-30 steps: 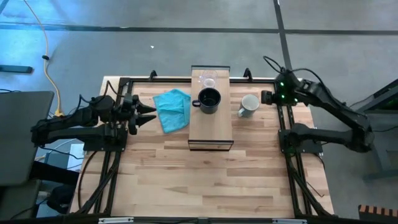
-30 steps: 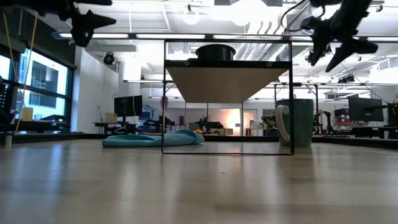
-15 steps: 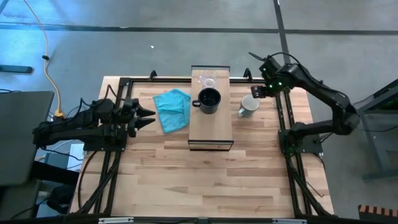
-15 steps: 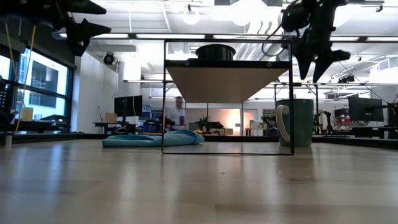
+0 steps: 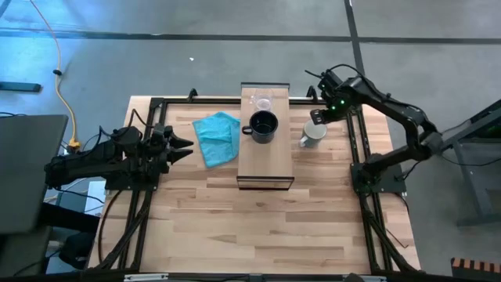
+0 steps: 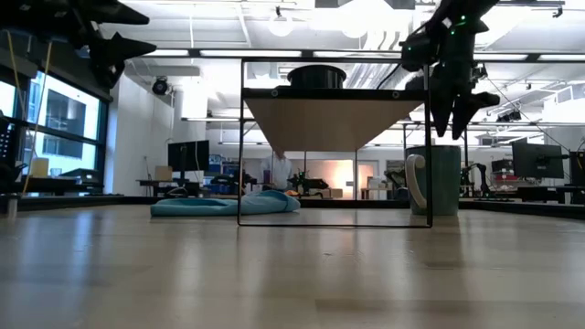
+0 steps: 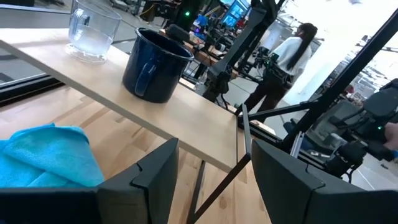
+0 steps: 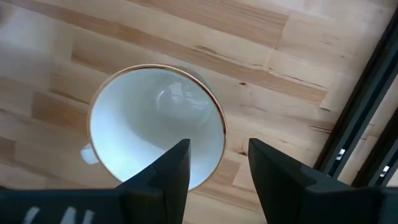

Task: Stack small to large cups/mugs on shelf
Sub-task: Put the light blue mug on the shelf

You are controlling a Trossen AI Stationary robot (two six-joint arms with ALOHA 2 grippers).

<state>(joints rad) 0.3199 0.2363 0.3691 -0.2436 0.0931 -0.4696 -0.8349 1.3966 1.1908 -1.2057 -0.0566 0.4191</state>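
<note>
Shelf, the long light-wood raised platform with a dark front edge (image 5: 265, 160), runs top to bottom through the centre of the high frame on the pale wood plank table (image 5: 258, 227). Crumpled teal cloth (image 5: 217, 138) lies on the table just left of the shelf, its edge touching the shelf's side. White handled mug (image 5: 313, 133) stands upright on the table right of the shelf, upper right of centre, apart from it; in the low view it shows at right beside the shelf's frame leg, handle facing left. Black handled mug (image 5: 262, 126) stands upright on the shelf's upper half, handle toward the cloth. Small clear glass cup (image 5: 262, 101) stands on the shelf just above the black mug in frame, near but not touching. Right gripper (image 5: 316, 117) hangs directly over the white mug's rim, fingers spread, nothing held; right wrist view looks straight down into the mug. Left gripper (image 5: 186, 146) waits at left of frame beside the cloth, fingers apart, empty.
</note>
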